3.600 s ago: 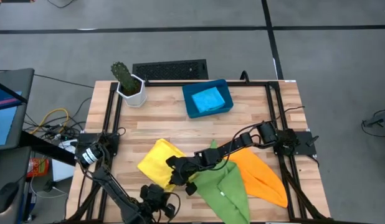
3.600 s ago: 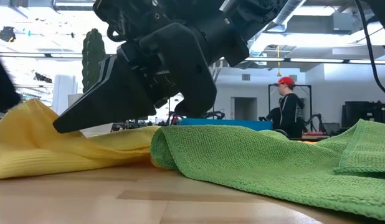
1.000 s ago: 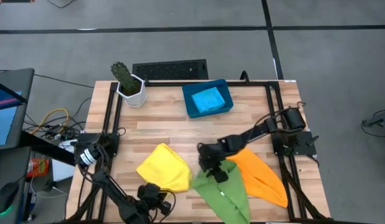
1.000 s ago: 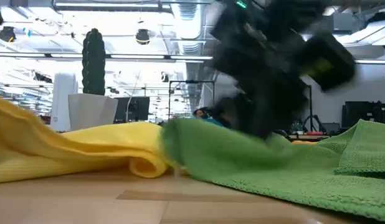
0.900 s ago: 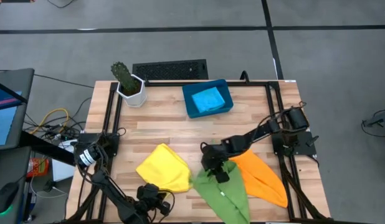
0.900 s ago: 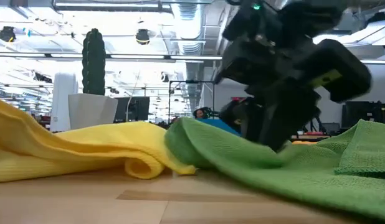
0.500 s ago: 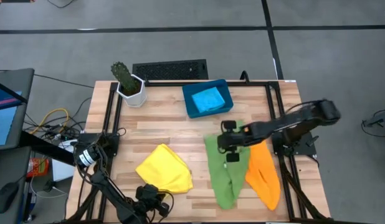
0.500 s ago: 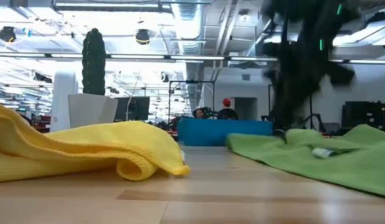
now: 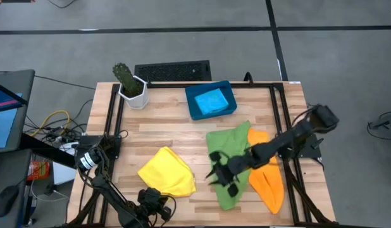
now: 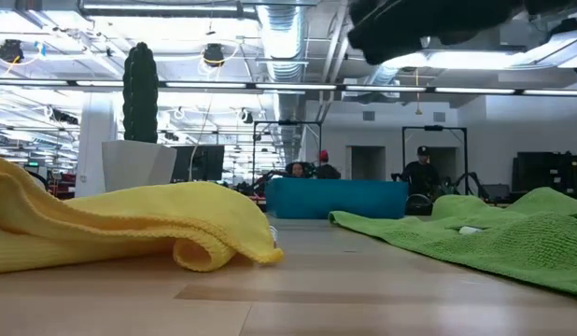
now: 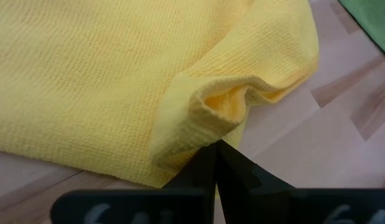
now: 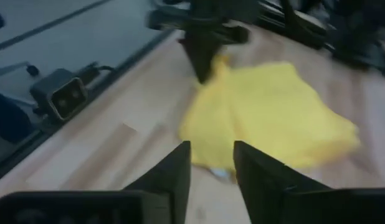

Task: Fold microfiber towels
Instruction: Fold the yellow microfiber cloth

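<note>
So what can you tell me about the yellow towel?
The yellow towel is a soft, nubbly cloth, lying crumpled on the wooden table near its front edge, on the left side. It is loosely doubled over, with a rolled fold along one edge and a puckered corner. The left gripper, jaws shut, sits right at that corner. The green towel lies apart from it, with bare wood between them.

- The yellow towel (image 11: 105, 81) fills most of the frame, lying on the wooden table (image 11: 342, 124).
- One edge is rucked into a small rolled fold at centre frame.
- The left gripper (image 11: 216, 163), at bottom centre, has its dark fingers pressed together, the tip at the towel's edge.
- A green towel (image 11: 373, 15) corner shows at upper right.
</note>
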Robot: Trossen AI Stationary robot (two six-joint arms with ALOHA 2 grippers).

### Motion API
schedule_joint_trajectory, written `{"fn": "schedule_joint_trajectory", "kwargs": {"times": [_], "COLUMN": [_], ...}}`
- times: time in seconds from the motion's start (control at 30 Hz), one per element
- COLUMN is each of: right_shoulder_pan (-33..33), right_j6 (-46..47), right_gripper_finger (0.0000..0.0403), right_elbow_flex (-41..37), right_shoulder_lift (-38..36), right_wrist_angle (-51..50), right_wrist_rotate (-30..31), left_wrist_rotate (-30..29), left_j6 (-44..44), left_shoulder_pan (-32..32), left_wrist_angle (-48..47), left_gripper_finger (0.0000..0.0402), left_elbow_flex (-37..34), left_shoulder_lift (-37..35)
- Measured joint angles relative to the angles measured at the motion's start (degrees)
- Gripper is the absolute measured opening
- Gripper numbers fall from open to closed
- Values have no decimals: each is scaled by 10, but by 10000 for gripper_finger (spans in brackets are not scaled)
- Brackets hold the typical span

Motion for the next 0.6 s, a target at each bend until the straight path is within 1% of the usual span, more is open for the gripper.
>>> {"fn": "schedule_joint_trajectory", "kwargs": {"times": [0.07, 0.13, 0.2, 0.27, 0.43, 0.6], "right_shoulder_pan": [11, 17, 20, 20, 17, 11], "right_j6": [-17, -35, -60, -62, -38, -35], "right_gripper_finger": [170, 194, 214, 227, 230, 216], "right_elbow_flex": [0, 8, 24, 48, 109, 135], "right_shoulder_lift": [48, 93, 132, 172, 242, 275], "right_wrist_angle": [67, 114, 155, 180, 180, 180], "right_wrist_rotate": [-1, -1, -1, -3, -62, -65], "left_wrist_rotate": [-1, -3, -3, -3, -3, -4], "left_j6": [-2, -2, -2, -2, -3, -3], "left_shoulder_pan": [0, 0, 0, 0, 0, 0], "left_wrist_angle": [0, 0, 0, 0, 1, 1], "left_gripper_finger": [0, 0, 0, 0, 0, 0], "left_elbow_flex": [0, 0, 0, 0, 0, 0], "left_shoulder_lift": [0, 0, 0, 0, 0, 0]}}
